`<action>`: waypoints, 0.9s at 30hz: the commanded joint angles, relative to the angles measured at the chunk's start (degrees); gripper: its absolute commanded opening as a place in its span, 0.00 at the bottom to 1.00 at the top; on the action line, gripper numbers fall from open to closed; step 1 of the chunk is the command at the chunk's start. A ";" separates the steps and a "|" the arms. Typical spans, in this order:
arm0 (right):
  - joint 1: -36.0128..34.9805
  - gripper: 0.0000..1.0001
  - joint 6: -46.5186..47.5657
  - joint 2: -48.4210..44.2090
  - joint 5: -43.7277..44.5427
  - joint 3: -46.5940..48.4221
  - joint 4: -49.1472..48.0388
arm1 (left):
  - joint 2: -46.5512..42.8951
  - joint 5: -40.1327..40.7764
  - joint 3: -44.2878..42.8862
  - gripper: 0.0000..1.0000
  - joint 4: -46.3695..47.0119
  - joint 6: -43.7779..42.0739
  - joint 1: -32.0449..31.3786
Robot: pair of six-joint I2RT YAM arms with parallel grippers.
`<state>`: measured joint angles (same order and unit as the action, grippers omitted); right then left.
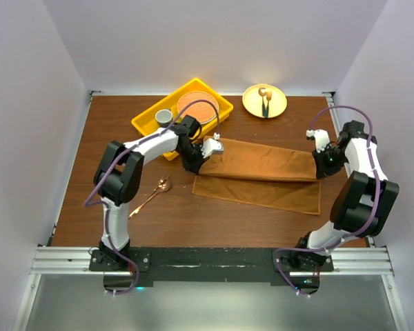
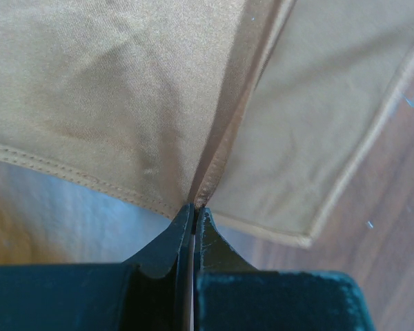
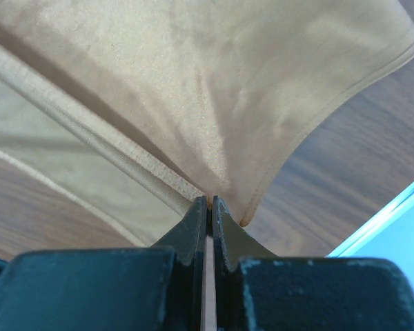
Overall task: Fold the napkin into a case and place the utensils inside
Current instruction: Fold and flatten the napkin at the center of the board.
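The rust-brown napkin lies across the middle of the table as a long band, its far layer raised and folded over the near one. My left gripper is shut on the napkin's left end; in the left wrist view the hemmed cloth runs into the closed gripper. My right gripper is shut on the right end, with the cloth pinched in its closed tips. The copper spoon lies on the wood to the left of the napkin, beside the left arm.
A yellow tray at the back holds an orange plate and a small grey cup. A yellow plate with a dark-handled utensil sits at the back right. White walls enclose the table.
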<state>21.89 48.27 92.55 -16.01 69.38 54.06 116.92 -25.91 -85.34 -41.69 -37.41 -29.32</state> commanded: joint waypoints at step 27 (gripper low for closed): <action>0.43 0.00 5.52 -4.31 4.23 -13.23 -2.74 | -9.17 2.62 12.75 0.00 3.90 1.37 -5.48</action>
<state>22.17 52.60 89.97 -12.49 54.54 50.89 109.25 -24.91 -72.36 -38.48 -35.70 -34.92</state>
